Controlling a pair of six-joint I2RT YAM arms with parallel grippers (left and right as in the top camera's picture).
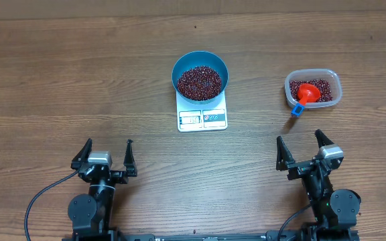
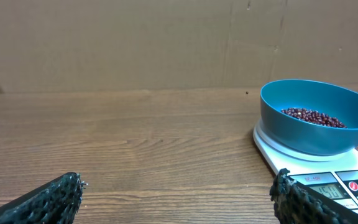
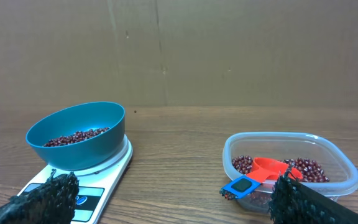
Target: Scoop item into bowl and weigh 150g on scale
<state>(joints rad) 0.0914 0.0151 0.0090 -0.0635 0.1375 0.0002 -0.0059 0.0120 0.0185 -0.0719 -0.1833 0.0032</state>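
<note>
The blue bowl [image 1: 200, 75] stands on the white scale [image 1: 202, 118] at the table's middle, with a heap of dark red-brown beans [image 1: 199, 82] inside. It also shows at the right of the left wrist view, bowl [image 2: 319, 118] on scale [image 2: 328, 177], and at the left of the right wrist view, bowl [image 3: 76, 135]. My left gripper [image 1: 107, 152] rests near the front left, open and empty. My right gripper [image 1: 301, 146] rests near the front right, open and empty, below the clear container.
A clear plastic container [image 1: 313, 89] at the right holds more beans and a red scoop [image 1: 307, 93] whose blue handle tip [image 1: 298, 110] sticks over the rim. A cardboard wall [image 2: 166, 43] stands behind the table.
</note>
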